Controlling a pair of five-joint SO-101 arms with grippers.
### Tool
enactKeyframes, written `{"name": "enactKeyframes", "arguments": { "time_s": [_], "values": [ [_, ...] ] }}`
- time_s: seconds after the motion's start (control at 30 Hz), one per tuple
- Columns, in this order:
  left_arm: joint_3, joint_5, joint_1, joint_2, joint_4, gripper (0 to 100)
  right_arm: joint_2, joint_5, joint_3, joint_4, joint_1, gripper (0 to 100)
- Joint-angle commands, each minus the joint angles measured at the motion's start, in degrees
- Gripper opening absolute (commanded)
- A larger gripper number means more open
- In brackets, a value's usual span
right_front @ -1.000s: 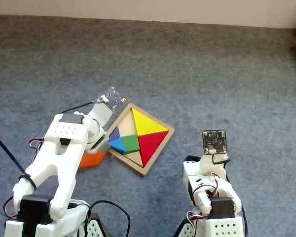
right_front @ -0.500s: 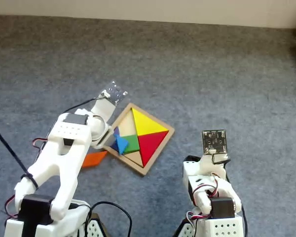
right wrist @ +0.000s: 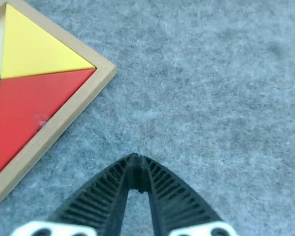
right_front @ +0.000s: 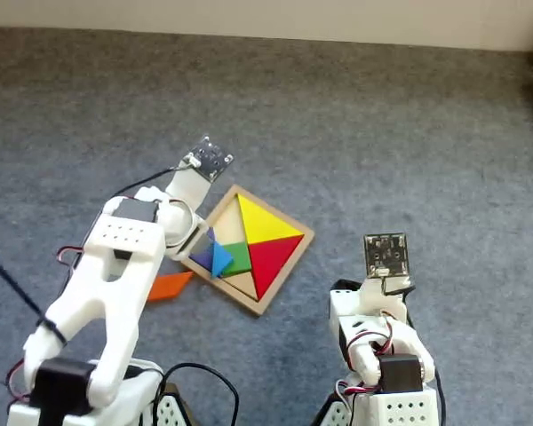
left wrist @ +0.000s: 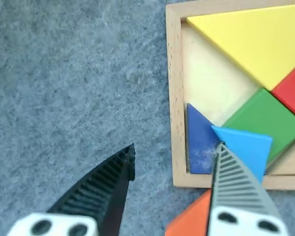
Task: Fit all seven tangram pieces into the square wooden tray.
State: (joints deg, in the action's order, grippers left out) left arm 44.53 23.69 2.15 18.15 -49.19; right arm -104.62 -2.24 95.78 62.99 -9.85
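Left wrist view: the left gripper (left wrist: 175, 147), spread wide at the askew light-blue triangle (left wrist: 246, 147), could shove it onto the green square (left wrist: 265, 115).

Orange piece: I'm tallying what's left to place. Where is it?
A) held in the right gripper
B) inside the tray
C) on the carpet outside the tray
C: the orange piece lies on the carpet, just outside the rim of the tray.

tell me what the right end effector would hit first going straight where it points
Probably bare grey carpet beside the wooden tray; the right end effector points clear of it, though depth is unclear.
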Motion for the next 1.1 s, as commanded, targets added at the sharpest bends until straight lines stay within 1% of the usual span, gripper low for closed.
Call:
{"name": "enactKeyframes", "arguments": {
  "time_s": [0.0, 0.1, 0.2, 0.3, 0.43, 0.53, 0.77, 1.07],
  "values": [
    [-2.9, -0.5, 2.4, 7.3, -5.5, 25, -0.6, 0.2, 6.7, 0.1, 0.7, 0.5],
    [-2.7, -0.5, 3.7, 9.4, -9.5, 25, -0.6, 0.2, 6.7, 0.1, 0.7, 0.5],
    [-0.7, -0.6, 4.5, 9.0, -10.2, 25, -0.6, 0.2, 6.7, 0.1, 0.7, 0.5],
    [3.2, -2.8, 5.5, 7.8, -6.1, 26, -0.6, 0.2, 6.7, 0.1, 0.7, 0.5],
    [5.4, -2.6, 5.3, 3.9, 0.0, 26, -0.6, 0.2, 6.7, 0.1, 0.7, 0.5],
    [3.4, -2.5, 5.2, -0.7, 1.7, 26, -0.6, 0.2, 6.7, 0.1, 0.7, 0.5],
    [-5.2, -2.5, 5.2, -11.9, 1.5, 26, -0.6, 0.2, 6.7, 0.1, 0.7, 0.5],
    [-11.3, -2.5, 5.2, -13.9, 1.4, 26, -0.6, 0.2, 6.7, 0.1, 0.7, 0.5]
  ]
}}
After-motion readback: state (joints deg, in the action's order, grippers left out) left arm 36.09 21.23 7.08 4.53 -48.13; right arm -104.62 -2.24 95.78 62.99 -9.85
